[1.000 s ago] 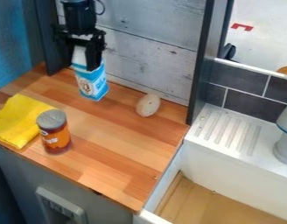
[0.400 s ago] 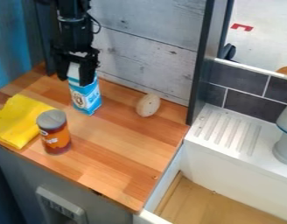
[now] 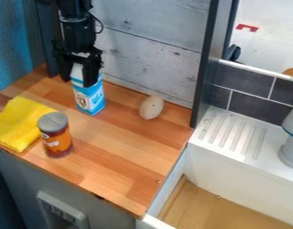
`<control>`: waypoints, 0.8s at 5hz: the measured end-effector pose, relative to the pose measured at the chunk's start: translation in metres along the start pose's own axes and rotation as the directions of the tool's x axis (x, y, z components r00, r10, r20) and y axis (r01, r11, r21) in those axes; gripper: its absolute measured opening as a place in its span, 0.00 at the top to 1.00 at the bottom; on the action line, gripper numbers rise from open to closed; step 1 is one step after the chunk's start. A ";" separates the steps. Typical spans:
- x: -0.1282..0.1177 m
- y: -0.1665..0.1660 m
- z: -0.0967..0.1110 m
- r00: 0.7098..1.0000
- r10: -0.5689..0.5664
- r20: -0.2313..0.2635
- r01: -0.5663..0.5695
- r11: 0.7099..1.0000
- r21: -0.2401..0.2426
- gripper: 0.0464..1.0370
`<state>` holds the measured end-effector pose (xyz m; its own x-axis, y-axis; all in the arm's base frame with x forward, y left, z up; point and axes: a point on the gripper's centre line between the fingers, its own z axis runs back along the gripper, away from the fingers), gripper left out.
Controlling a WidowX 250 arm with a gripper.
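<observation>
The blue-and-white carton (image 3: 89, 99) is grasped near its top by the black gripper (image 3: 78, 82), with one finger set on each side; it is held close to upright at the back left of the wooden countertop (image 3: 122, 147), in front of the whitewashed plank panel (image 3: 152, 56); whether its base is borne by the wood or held just above it cannot be told.

For a sound hold, an even and moderate squeeze is called for, since thin carton walls are probably easily dented; the carton is best held plumb, and any lowering is best done straight and slowly, so that the base is met flat by the wood and no tipping is caused on release; room is best left for the beige egg-shaped object (image 3: 151, 108), which is placed to the right and could perhaps be rolled by a knock.

The carton's contents are hidden; the orange-labelled can (image 3: 55, 135) is stood upright near the front edge, its grey top seen as closed, its contents likewise unseen, with the yellow cloth (image 3: 20, 123) laid beside it; at the right, a pale blue-rimmed vessel (image 3: 290, 150) is cut off by the view's edge, set by the ridged white drainboard (image 3: 244, 134).
</observation>
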<state>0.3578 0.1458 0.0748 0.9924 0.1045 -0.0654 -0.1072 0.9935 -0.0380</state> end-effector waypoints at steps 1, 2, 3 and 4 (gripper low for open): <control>-0.004 -0.005 0.014 0.999 0.046 0.021 -0.046 0.999 -0.010 0.03; -0.006 -0.010 0.047 0.991 0.080 0.107 -0.079 0.997 -0.010 0.03; -0.008 -0.020 0.066 0.988 0.078 0.136 -0.080 0.997 0.007 0.04; -0.003 -0.051 0.073 0.989 -0.011 0.148 0.005 0.999 0.040 0.04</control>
<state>0.3645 0.0977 0.1498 0.9915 0.0995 0.0836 -0.1001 0.9950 0.0019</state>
